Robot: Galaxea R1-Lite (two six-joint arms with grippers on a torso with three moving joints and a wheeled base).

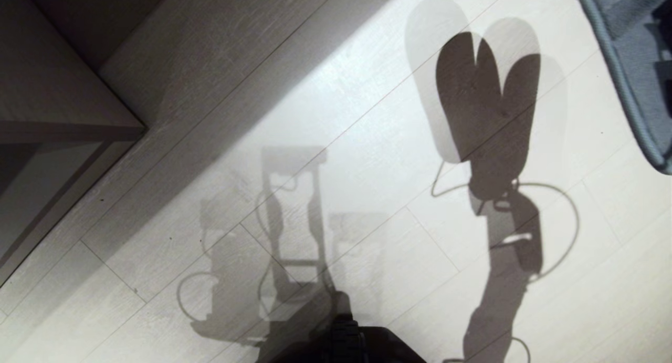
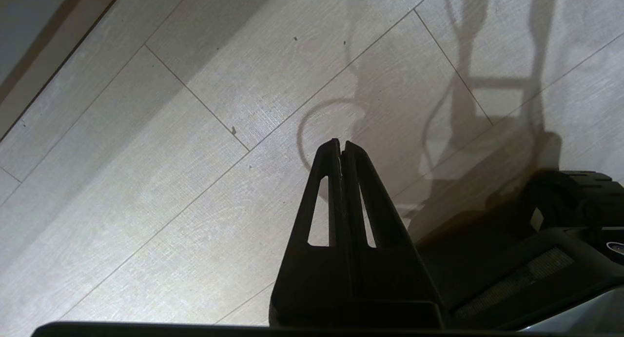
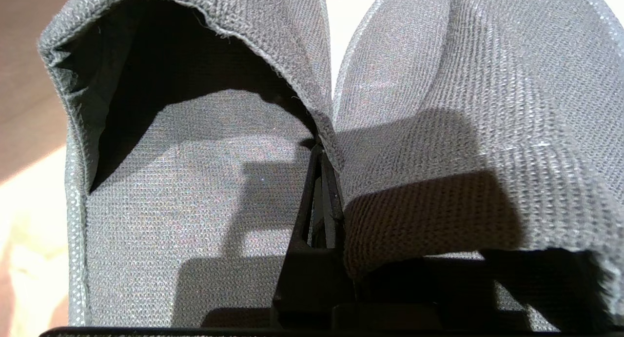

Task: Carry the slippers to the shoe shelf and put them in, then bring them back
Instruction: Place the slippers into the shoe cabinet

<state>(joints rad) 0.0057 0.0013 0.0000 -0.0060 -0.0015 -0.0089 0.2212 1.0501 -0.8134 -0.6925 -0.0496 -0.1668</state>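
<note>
R gripper (image 3: 319, 154) pinched on slippers (image 3: 195, 190), toes cut off; L gripper (image 2: 341, 144) together, idle over floor (image 2: 170, 181).

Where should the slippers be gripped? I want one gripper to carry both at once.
Best at the two inner side walls where the slippers meet, coming from the open heel end: the soft fabric edges press together there. The right gripper is shut on exactly that seam.

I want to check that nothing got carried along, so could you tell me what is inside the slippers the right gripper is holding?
The left-hand slipper shows only its grey fabric insole; its toe is in black shadow. The other slipper hides its inside. The right gripper pinches their touching edges.
</note>
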